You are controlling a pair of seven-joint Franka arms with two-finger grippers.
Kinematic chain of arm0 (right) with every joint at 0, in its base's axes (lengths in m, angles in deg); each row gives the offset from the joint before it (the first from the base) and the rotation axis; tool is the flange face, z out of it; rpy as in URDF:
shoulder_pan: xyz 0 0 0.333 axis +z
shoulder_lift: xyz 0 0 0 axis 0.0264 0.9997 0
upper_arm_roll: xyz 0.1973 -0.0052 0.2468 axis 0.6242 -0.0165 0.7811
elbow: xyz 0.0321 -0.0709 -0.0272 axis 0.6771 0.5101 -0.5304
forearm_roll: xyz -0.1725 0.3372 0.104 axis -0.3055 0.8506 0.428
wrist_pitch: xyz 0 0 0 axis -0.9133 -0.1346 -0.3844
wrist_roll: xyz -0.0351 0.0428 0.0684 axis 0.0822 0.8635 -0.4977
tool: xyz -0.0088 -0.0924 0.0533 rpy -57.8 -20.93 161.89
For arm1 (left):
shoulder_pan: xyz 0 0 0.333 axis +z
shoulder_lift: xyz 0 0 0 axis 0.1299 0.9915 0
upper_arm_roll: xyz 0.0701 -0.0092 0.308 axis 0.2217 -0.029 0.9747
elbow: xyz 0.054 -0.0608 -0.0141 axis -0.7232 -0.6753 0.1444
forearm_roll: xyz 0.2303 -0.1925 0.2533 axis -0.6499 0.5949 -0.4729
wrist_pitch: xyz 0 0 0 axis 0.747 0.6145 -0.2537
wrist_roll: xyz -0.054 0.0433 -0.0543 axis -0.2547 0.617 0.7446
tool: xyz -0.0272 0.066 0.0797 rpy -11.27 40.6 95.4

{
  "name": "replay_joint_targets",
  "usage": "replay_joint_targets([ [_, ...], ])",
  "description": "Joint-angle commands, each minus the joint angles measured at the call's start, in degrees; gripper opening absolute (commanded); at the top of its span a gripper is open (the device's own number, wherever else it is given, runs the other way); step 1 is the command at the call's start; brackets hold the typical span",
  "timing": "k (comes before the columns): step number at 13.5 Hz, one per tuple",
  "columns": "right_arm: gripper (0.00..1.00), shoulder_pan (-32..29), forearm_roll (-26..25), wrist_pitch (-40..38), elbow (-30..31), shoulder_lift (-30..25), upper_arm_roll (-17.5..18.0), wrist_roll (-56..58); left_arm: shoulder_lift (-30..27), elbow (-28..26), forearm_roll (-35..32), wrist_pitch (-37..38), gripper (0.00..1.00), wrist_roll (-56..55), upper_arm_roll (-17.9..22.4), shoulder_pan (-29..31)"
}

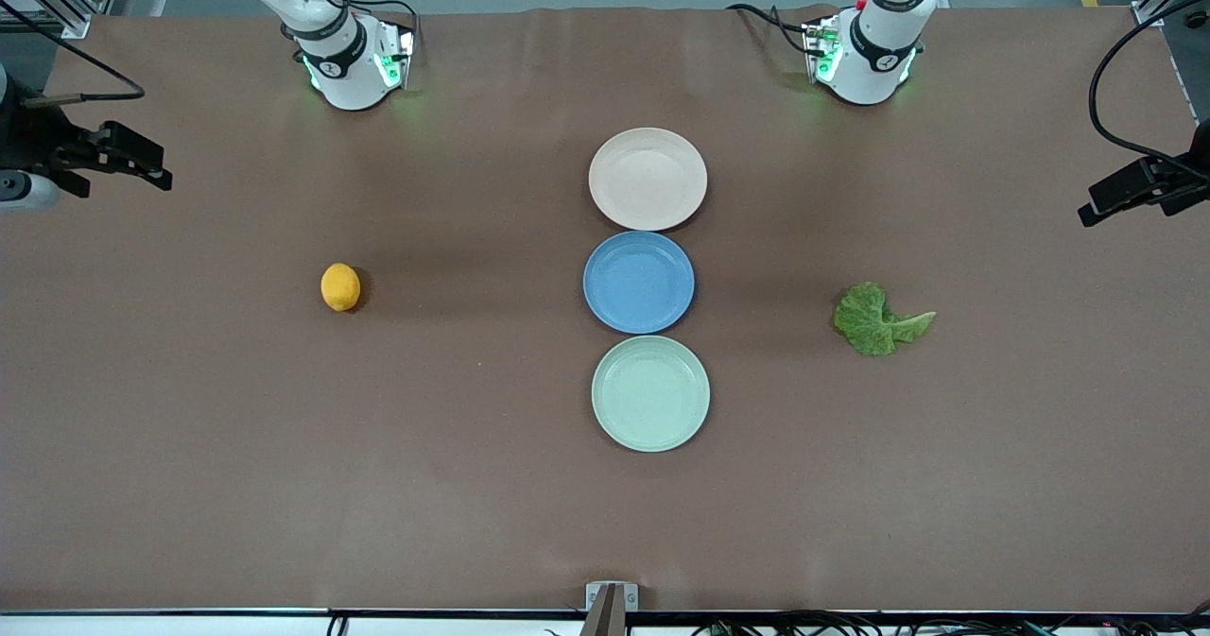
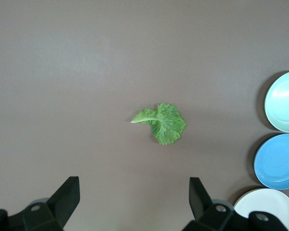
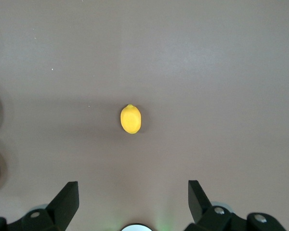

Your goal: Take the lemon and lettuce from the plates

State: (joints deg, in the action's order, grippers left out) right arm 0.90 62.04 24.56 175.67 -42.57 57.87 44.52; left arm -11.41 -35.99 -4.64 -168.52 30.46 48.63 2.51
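We judged the picking finished: the lemon (image 1: 340,287) lay on the table toward the right arm's end, the plates (image 1: 648,179) (image 1: 650,393) bare, the lettuce (image 1: 878,319) toward the left arm's end. Right gripper (image 3: 133,202) and left gripper (image 2: 134,198) hung high above their items, fingers wide (left arm waiting, right arm moving) — nothing left to grasp.

Bare table (image 1: 473,428) rings the lemon (image 1: 340,287) and lettuce (image 1: 877,319) (three plates (image 1: 648,180) stand between them).

Two white arm bases (image 1: 352,60) with black joint bands, green indicator lights, black cables trailing from each, a red button on the left arm's base (image 1: 868,55), matte black angular fingers (image 2: 62,199) with round screw holes
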Motion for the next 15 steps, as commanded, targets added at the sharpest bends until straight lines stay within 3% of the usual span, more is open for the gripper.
replay_joint_targets([
  [1, 1.00, -0.36, 0.30, 0.88, 2.77, -3.71, 0.36, -0.49, 0.16, 0.76, 0.41, 0.76, 1.00, 1.03, -0.24, 0.47],
  [15, 1.00, -0.18, 1.09, 0.09, 0.40, -3.81, 0.62, -0.49, -0.28, 0.76, -0.03, 3.22, 1.00, -1.25, -4.02, 0.29],
])
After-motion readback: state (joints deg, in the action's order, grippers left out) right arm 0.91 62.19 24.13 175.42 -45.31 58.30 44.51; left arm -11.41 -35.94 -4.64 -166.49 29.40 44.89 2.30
